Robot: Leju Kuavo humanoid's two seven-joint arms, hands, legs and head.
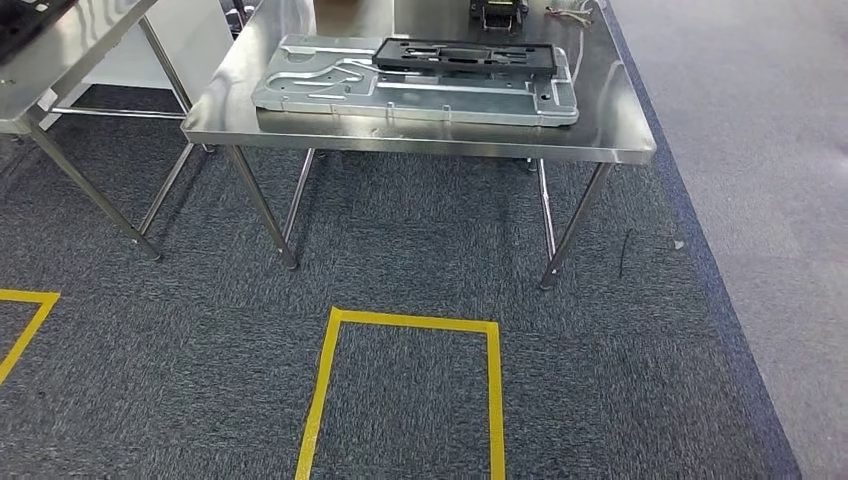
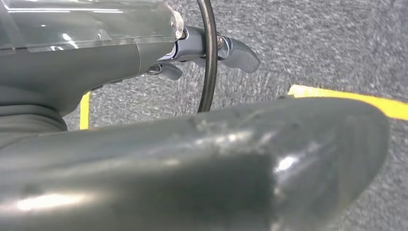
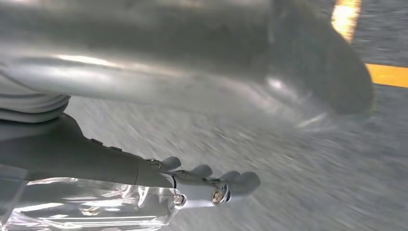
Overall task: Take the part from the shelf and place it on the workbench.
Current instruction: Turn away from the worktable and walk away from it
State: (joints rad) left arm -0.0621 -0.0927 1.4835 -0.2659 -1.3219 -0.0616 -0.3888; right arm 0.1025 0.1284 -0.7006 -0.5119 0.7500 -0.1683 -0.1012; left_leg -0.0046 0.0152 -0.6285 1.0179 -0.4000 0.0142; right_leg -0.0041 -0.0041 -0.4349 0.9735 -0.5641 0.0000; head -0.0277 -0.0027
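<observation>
A black frame-shaped part (image 1: 465,55) lies flat on a large grey metal plate (image 1: 330,85), which rests on the steel workbench (image 1: 610,125) ahead of me. My left hand (image 2: 159,144) hangs over the carpet with its thick thumb in the foreground. Its fingers (image 2: 235,53) are stretched out and apart and hold nothing. My right hand (image 3: 159,91) also hangs above the carpet, and its fingers (image 3: 235,183) are extended with nothing between them. Both hands are low and well short of the workbench.
A second steel table (image 1: 60,50) stands at the left. A yellow taped rectangle (image 1: 410,322) marks the dark carpet in front of the workbench, with another tape corner (image 1: 30,315) at the far left. A lighter floor strip (image 1: 770,150) runs along the right. A small dark device (image 1: 500,12) sits at the bench's far edge.
</observation>
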